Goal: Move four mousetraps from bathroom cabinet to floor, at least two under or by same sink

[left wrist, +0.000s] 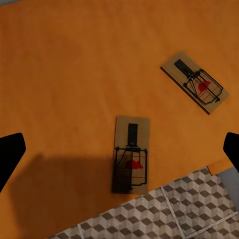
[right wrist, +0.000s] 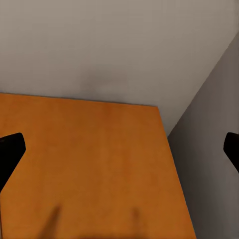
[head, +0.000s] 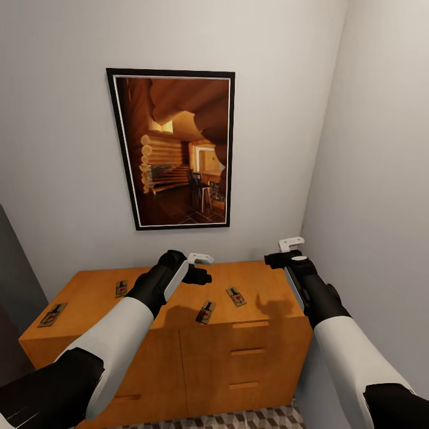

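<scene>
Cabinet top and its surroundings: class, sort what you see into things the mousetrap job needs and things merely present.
Job:
mousetraps
cabinet
bathroom floor
left gripper
right gripper

Merely present:
framed picture
walls

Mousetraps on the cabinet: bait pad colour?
Black, on all four mousetraps; clearest in the left wrist view.

The low orange-brown wooden cabinet (head: pixel 250 351) had a plain top. Each flat tan-and-dark-brown mousetrap (left wrist: pixel 131 154) carried black wire and a red mark. The tiled bathroom floor (left wrist: pixel 169 214) showed a brown, beige and grey cube pattern. The black-framed picture (head: pixel 176 149) was amber-toned.
</scene>
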Tool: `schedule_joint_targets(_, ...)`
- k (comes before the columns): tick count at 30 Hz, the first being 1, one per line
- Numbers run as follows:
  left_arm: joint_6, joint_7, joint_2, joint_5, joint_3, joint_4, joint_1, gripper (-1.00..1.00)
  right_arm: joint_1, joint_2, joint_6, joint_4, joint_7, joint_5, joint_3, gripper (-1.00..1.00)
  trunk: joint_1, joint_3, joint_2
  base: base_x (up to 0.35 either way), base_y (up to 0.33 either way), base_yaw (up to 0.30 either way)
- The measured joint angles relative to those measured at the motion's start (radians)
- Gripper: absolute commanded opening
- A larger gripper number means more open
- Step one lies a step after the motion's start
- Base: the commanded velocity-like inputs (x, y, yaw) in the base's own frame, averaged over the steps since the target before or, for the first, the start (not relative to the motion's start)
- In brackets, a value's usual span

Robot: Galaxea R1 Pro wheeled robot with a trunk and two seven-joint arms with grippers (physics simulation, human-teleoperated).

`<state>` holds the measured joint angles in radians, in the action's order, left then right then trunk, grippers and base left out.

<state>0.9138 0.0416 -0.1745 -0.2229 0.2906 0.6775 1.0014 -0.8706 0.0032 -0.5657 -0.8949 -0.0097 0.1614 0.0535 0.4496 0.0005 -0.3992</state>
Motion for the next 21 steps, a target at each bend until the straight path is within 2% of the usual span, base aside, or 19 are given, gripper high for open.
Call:
schedule_joint_targets(9,-0.001,-0.001,0.0,0.0,0.0,-0.002,-0.001,1.0,0.0,0.0,0.002,0.0,0.0,0.0,0.0,1.0,0.0,0.0,0.0,0.007,0.0,0.0)
schedule_joint_targets(21,-0.002,-0.001,0.0,0.0,0.0,-0.003,-0.002,1.0,0.0,-0.001,0.002,0.0,0.0,-0.001,0.0,1.0,0.0,0.0,0.0,0.1,-0.046,0.0)
